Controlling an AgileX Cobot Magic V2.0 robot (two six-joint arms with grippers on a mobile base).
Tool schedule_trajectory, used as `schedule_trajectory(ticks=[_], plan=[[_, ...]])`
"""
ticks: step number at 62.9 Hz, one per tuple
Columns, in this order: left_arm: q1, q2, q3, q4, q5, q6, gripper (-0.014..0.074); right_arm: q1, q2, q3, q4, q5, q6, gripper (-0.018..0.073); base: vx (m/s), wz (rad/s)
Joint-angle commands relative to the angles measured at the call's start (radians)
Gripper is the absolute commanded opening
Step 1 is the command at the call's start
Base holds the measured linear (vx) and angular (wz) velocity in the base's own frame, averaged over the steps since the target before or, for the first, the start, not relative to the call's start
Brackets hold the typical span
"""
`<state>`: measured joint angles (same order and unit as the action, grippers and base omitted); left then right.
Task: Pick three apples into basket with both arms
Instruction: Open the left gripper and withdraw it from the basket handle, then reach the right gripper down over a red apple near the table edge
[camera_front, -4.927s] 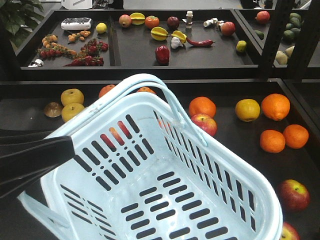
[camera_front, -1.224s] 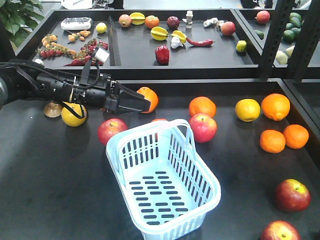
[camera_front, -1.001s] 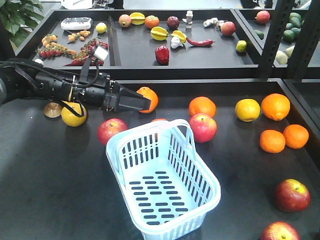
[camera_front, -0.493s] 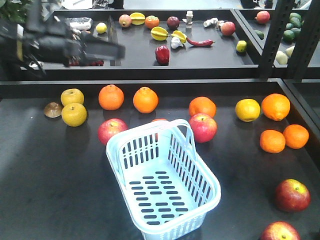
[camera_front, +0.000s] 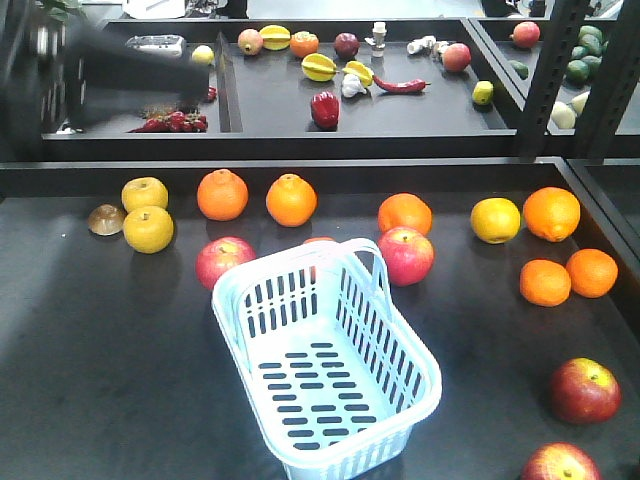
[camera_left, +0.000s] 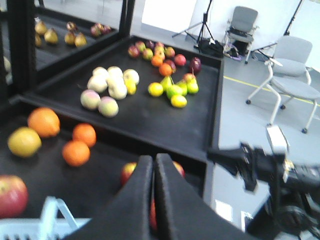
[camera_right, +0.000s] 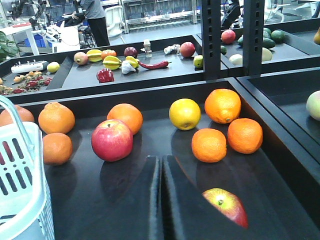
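the basket (camera_front: 428, 392) sits empty near the middle of the table (camera_front: 110, 380), turned at an angle, with its loop handle (camera_front: 345, 243) at the far end. a red apple (camera_front: 224, 262) lies just beside the basket's far left corner. a second apple (camera_front: 405, 255) lies just beside the handle on the right. a third apple (camera_front: 585, 390) and a fourth apple (camera_front: 560, 465) lie well apart from the basket at the near right. oranges (camera_front: 222, 194) and yellow fruit are strewn along the back. the left arm (camera_front: 95, 70) is a dark blur at the upper left, over the rear shelf (camera_front: 280, 90). the left fingers (camera_left: 140, 200) are pressed together, holding nothing. the right fingers (camera_right: 147, 210) are pressed together too, low over the table, with an apple (camera_right: 226, 205) just beside them.
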<state>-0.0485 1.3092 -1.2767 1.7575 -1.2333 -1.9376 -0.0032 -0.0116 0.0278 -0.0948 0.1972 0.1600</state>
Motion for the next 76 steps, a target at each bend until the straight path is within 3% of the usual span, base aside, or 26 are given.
schedule_trajectory(ticks=[1, 9, 20, 32, 37, 43, 47, 53, 58, 65, 76], plan=[[-0.002, -0.097, 0.143, 0.021, -0.134, 0.078, -0.0008, 0.001, -0.012, 0.012, -0.009, -0.079, -0.006, -0.0005, 0.00, 0.00], [-0.002, -0.204, 0.402, 0.021, -0.069, 0.152, -0.0008, 0.001, -0.012, 0.012, -0.008, -0.104, -0.006, -0.0005, 0.00, 0.00], [-0.002, -0.336, 0.725, 0.019, 0.063, 0.173, -0.0008, 0.001, -0.012, 0.012, -0.002, -0.145, -0.006, -0.0005, 0.00, 0.00], [-0.002, -0.435, 0.976, -0.007, 0.140, 0.239, -0.0008, 0.001, -0.012, 0.012, 0.010, -0.148, 0.002, -0.0005, 0.00, 0.00], [-0.002, -0.478, 1.012, -0.026, 0.140, 0.249, -0.0008, 0.001, -0.012, 0.012, 0.089, -0.181, 0.074, -0.0005, 0.00, 0.00], [-0.002, -0.515, 1.014, -0.031, 0.138, 0.249, -0.0008, 0.001, -0.012, 0.012, 0.266, -0.240, 0.230, -0.0005, 0.00, 0.00], [-0.002, -0.531, 1.014, -0.045, 0.140, 0.249, -0.0008, 0.001, -0.012, 0.012, 0.435, -0.277, 0.366, -0.0005, 0.00, 0.00], [-0.002, -0.543, 1.014, -0.054, 0.136, 0.248, -0.0008, 0.002, -0.012, 0.006, 0.544, -0.340, 0.452, -0.0005, 0.00, 0.00], [-0.002, -0.549, 1.014, -0.055, 0.137, 0.248, -0.0008, 0.002, -0.012, -0.038, 0.523, -0.369, 0.427, -0.0005, 0.00, 0.00], [-0.002, -0.549, 1.014, -0.055, 0.132, 0.248, -0.0008, 0.003, -0.002, -0.191, 0.377, -0.283, 0.321, -0.0005, 0.00, 0.00], [-0.002, -0.549, 1.014, -0.055, 0.145, 0.248, -0.0008, 0.003, 0.177, -0.522, 0.167, 0.131, 0.120, -0.0005, 0.00, 0.00]])
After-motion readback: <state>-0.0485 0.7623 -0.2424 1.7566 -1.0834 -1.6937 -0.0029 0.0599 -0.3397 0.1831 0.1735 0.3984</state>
